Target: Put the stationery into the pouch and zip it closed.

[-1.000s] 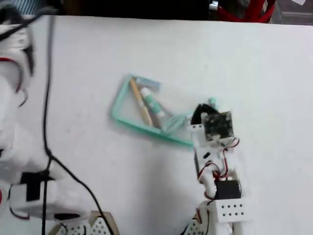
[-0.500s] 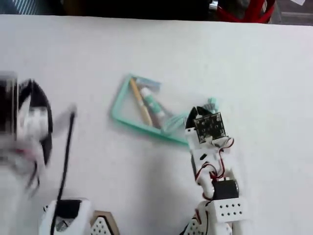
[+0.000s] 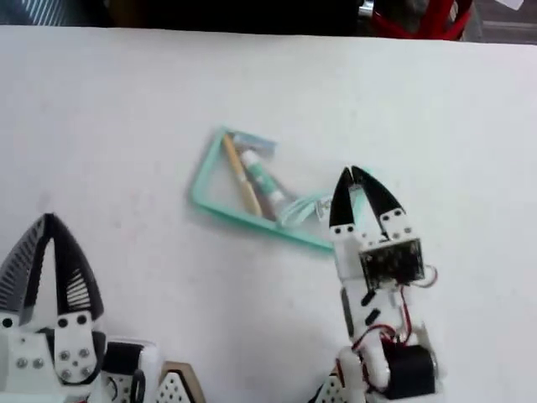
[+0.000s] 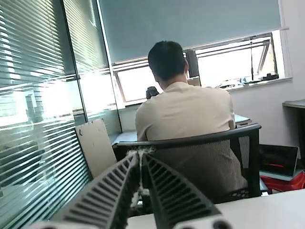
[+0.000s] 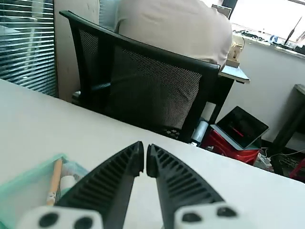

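A clear pouch with a teal border [image 3: 201, 175] lies flat near the table's middle. Inside it are a wooden pencil [image 3: 240, 178] and a white-and-green tube [image 3: 258, 178]. The pouch's end nearest the right arm holds a coiled teal cable. My right gripper [image 3: 349, 174] hovers just beyond that end, shut and holding nothing. In the right wrist view its fingertips [image 5: 144, 149] meet above the table, with the pouch [image 5: 26, 188] and pencil [image 5: 53, 183] off to one side. My left gripper [image 3: 49, 220] is at the table's front left corner, shut and empty, and its tips [image 4: 140, 153] point out into the room.
The white table [image 3: 419, 109] has open room on all sides of the pouch. Both arm bases stand at the front edge. A red object [image 3: 419, 18] sits past the far right edge. A black mesh chair [image 5: 157, 81] stands beyond the table's far edge.
The left arm swung from the far left down to the front left corner. The right gripper drew back from the pouch's end and tilted upward.
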Action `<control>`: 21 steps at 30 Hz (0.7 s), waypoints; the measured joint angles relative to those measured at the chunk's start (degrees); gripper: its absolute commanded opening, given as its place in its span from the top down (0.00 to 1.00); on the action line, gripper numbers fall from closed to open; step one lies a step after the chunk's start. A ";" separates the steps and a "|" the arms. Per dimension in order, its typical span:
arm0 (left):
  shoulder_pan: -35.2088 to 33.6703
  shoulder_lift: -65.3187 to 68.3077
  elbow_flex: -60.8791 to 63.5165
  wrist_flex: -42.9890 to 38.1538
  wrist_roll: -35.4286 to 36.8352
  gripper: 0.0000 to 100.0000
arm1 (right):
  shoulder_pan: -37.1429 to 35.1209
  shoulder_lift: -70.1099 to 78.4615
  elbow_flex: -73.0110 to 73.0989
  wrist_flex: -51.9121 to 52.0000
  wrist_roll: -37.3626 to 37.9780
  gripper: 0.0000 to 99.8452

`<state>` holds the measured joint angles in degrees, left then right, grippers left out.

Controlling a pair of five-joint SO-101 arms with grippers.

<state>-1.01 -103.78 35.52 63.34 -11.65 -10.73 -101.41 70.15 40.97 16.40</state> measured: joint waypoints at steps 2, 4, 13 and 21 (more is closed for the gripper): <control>0.00 -0.44 0.97 0.00 0.00 0.97 | -0.62 -1.93 -5.01 4.48 0.00 0.98; -0.09 -0.44 1.67 0.00 0.00 0.97 | -0.70 -2.02 -10.29 7.47 0.00 0.98; 0.00 -0.44 -5.27 4.40 1.32 0.98 | -0.53 -2.11 -37.45 25.23 -7.30 0.98; -0.09 -0.62 -16.18 15.03 6.42 0.98 | -0.53 -2.20 -66.37 42.37 -14.24 0.98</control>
<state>-1.10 -104.40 19.34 78.37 -5.23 -11.25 -103.60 3.78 83.34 2.15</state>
